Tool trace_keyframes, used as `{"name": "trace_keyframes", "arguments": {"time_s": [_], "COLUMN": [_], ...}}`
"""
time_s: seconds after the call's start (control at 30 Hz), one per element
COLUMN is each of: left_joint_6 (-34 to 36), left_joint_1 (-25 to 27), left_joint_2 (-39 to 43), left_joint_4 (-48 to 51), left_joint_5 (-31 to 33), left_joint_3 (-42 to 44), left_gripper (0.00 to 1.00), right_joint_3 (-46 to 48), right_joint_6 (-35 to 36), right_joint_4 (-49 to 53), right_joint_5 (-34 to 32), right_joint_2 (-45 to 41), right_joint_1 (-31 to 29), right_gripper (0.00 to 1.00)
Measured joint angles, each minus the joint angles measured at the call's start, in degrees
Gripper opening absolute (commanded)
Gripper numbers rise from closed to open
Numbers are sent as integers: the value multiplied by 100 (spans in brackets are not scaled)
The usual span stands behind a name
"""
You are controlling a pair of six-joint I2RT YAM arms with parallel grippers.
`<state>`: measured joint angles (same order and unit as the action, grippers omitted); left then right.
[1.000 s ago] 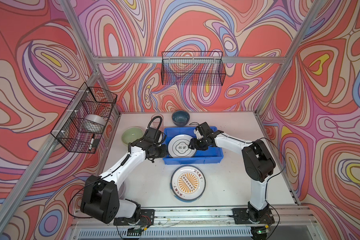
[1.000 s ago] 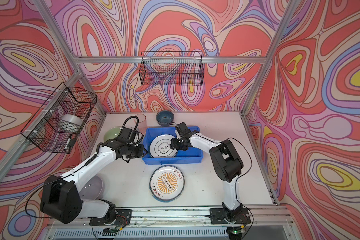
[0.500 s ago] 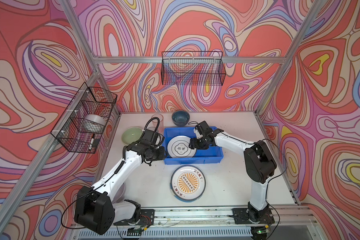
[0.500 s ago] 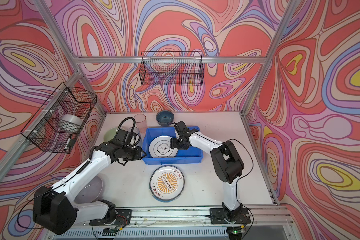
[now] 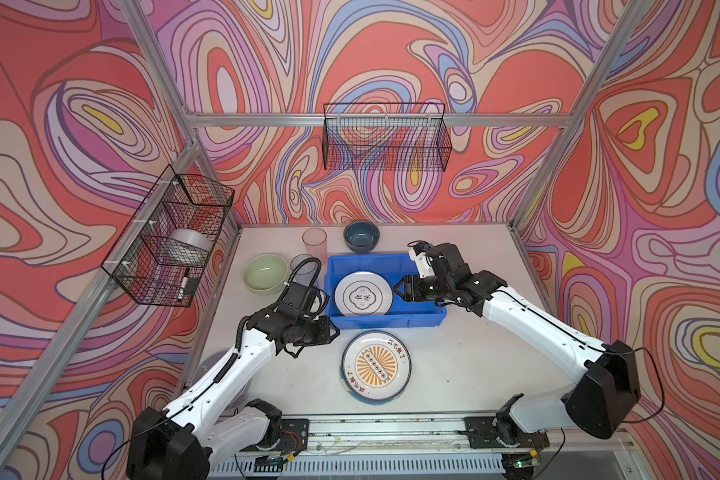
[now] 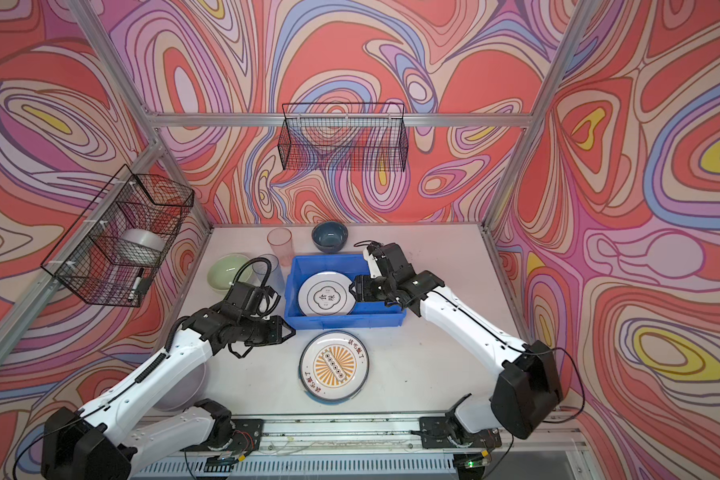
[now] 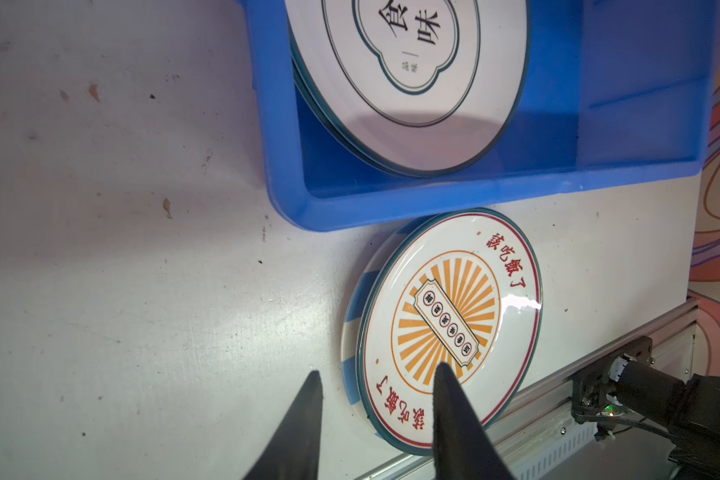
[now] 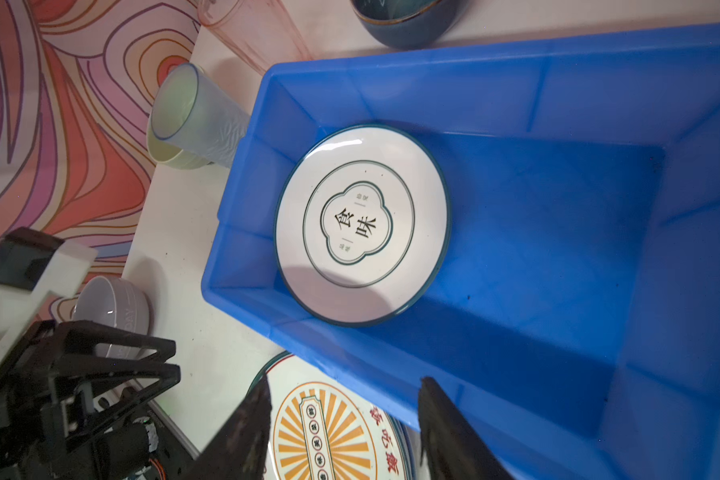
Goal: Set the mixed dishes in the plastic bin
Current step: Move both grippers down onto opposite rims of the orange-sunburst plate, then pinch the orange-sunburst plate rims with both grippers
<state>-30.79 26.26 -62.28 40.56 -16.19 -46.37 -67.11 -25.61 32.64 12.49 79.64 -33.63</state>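
Blue plastic bin [image 5: 385, 322] rim just beside sunburst plate [image 5: 376, 365] edge

Walls [image 5: 391, 54]: swirled print in coral, lilac, blue and yellow, on three sides. Aluminium frame [image 5: 267, 120] along corners and back. Black wire basket [image 5: 385, 141] on back wall. Second basket [image 5: 150, 266] on left wall, white roll [image 5: 190, 245] inside. Worktop [image 5: 454, 374] white, scuffed, evenly lit.

A robot lab test cell. Aluminium framing [image 5: 308, 119] and swirl-printed wall panels [image 5: 391, 50] enclose the white tabletop [image 5: 474, 365] beneath the left pincer [image 5: 334, 331].
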Motion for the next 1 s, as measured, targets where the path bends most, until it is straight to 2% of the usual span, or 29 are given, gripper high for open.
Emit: {"name": "trace_keyframes", "arguments": {"time_s": [0.2, 0.43, 0.73, 1.0], "left_joint_6": [-299, -531, -684, -772], "left_joint_1": [605, 809, 1023, 1082], "left_joint_2": [-4, -26, -319, -437], "left_joint_4": [-201, -623, -1051, -1300], "left_joint_5": [105, 111, 118, 127], "left_joint_3": [420, 922, 1178, 1399], "left_gripper": [26, 21, 13, 8], "right_joint_3": [1106, 2413, 3305, 3574], "right_joint_6": [-127, -520, -964, -1161], "right_joint_4": [179, 94, -592, -1174], "right_joint_5": [278, 638, 879, 957], "right_joint_2": [-859, -1523, -1545, -1128], "right_joint_1": [-216, -260, -361, -374], "right_gripper": [45, 38, 30, 31]}}
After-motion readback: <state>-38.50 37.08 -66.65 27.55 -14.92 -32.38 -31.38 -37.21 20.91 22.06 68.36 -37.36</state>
